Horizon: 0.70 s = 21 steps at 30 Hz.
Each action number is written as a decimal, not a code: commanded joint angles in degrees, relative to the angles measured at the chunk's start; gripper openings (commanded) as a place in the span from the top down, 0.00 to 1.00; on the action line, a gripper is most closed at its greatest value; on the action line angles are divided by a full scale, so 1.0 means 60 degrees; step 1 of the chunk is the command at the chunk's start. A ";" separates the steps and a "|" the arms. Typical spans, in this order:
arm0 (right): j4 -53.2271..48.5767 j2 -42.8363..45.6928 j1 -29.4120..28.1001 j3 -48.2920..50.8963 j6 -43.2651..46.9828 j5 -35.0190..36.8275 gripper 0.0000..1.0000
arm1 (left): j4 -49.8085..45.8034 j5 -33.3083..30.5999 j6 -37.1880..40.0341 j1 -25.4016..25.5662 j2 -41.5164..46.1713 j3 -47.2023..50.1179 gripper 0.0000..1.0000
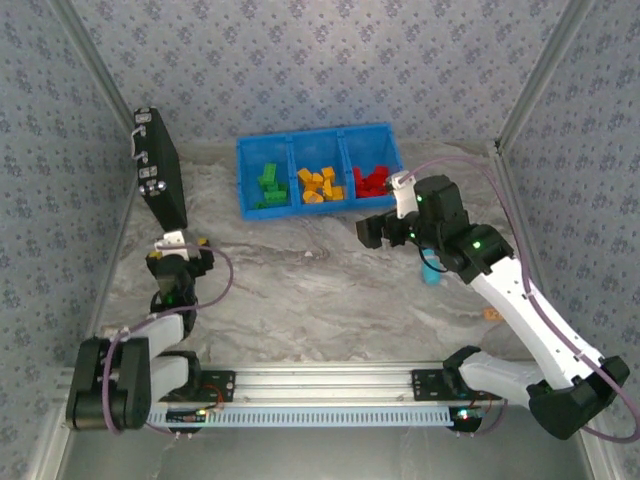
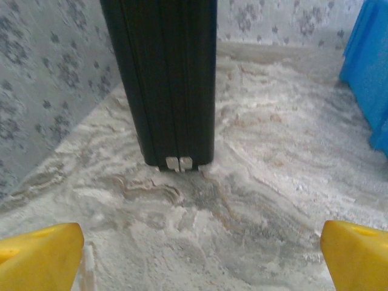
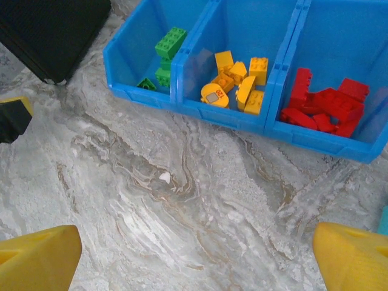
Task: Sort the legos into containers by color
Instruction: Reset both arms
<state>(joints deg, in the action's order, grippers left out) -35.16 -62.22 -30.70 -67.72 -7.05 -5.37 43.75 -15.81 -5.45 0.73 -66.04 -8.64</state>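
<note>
The containers are three side-by-side compartments of one blue bin (image 1: 243,178) at the back of the table. Green legos (image 1: 269,186) lie in the left compartment, orange-yellow ones (image 1: 320,185) in the middle, red ones (image 1: 373,180) on the right. In the right wrist view the bin's front wall (image 3: 224,115) shows, with the green (image 3: 165,54), yellow (image 3: 239,82) and red (image 3: 324,103) legos behind it. My right gripper (image 1: 385,235) (image 3: 197,257) is open and empty over bare table in front of the bin. My left gripper (image 1: 180,250) (image 2: 203,254) is open and empty, near the table's left side.
A black flat case (image 1: 160,170) (image 2: 163,79) (image 3: 51,33) stands upright just beyond the left gripper. A teal stick (image 1: 431,272) is under the right arm. A small orange bit (image 1: 490,315) lies near the right wall. Patterned walls close off the left, back and right sides.
</note>
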 commanded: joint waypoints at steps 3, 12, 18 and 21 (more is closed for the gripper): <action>0.0073 -0.0255 -0.0020 0.0174 -0.0107 0.0001 0.00 | 0.1071 0.0308 0.0031 -0.0041 -0.1278 -0.0940 0.00; 0.0572 -0.0425 0.0257 0.0402 0.0134 0.0204 0.00 | 0.1906 0.1026 0.0496 -0.0024 -0.3592 -0.1738 0.00; 0.1254 -0.0397 0.1052 0.1053 0.0489 -0.0330 0.00 | 0.0759 0.1341 0.0633 -0.0020 -0.3643 -0.2368 0.00; 0.1748 -0.0397 0.1697 0.1429 0.0608 -0.0733 0.00 | 0.0544 0.1515 0.0588 -0.0093 -0.3649 -0.2471 0.00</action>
<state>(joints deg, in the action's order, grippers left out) -28.42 -64.93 -22.96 -60.58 -5.26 -6.98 48.86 -8.91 -2.46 0.73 -87.55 -21.93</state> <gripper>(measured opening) 0.998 0.999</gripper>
